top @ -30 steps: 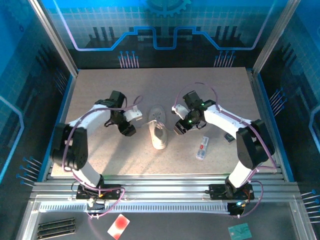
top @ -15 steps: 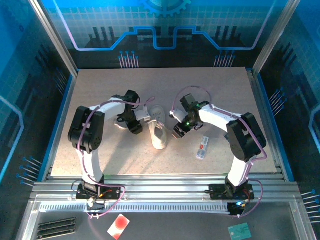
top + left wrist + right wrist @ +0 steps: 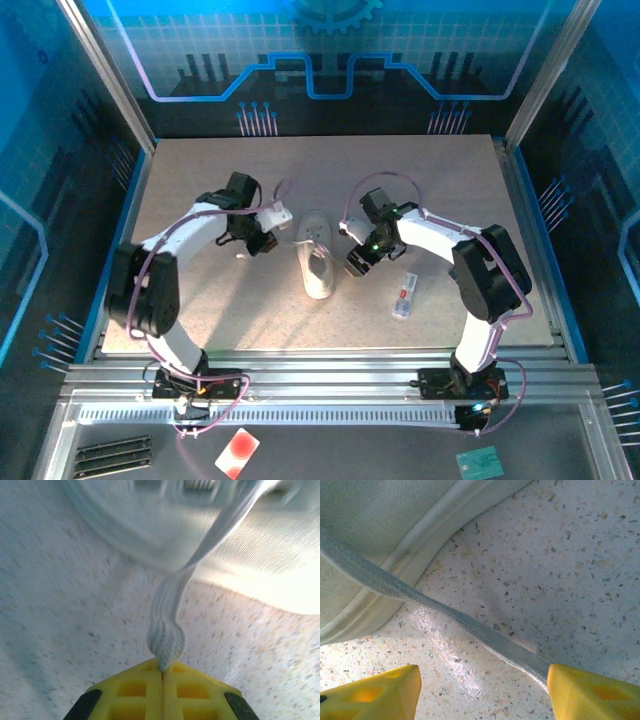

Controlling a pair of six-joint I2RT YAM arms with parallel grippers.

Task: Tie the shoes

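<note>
At the left wrist, the left gripper (image 3: 162, 671) has its two yellow fingers (image 3: 130, 692) pressed flat together, pinching the end of a white lace (image 3: 167, 630) right at their tips. A bunched, ribbed bit of the lace bulges just ahead of the tips. From there the strand bends and slants up to the right, to the white sneaker (image 3: 250, 555), whose pale side lies blurred beyond the fingers. Speckled tabletop (image 3: 60, 605) lies between the fingers and the shoe.

At the right wrist, the right gripper (image 3: 480, 692) has its yellow fingers (image 3: 375, 695) spread wide apart and clamped on nothing. A flat lace strand (image 3: 470, 625) touches the inner corner of the finger at the right of this view. It slants across the gap ahead of both fingers and meets the sneaker's side just above its pale sole rim, ahead of the other finger. The sneaker fills the far corner beyond that finger.

From above, the sneaker lies lengthwise on the table between the two grippers. The left gripper is just beside its left flank and the right gripper just beside its right flank. A small flat white item with red marks (image 3: 404, 296) lies on the outer side of the right gripper, a little nearer the arm bases and apart from the shoe.
</note>
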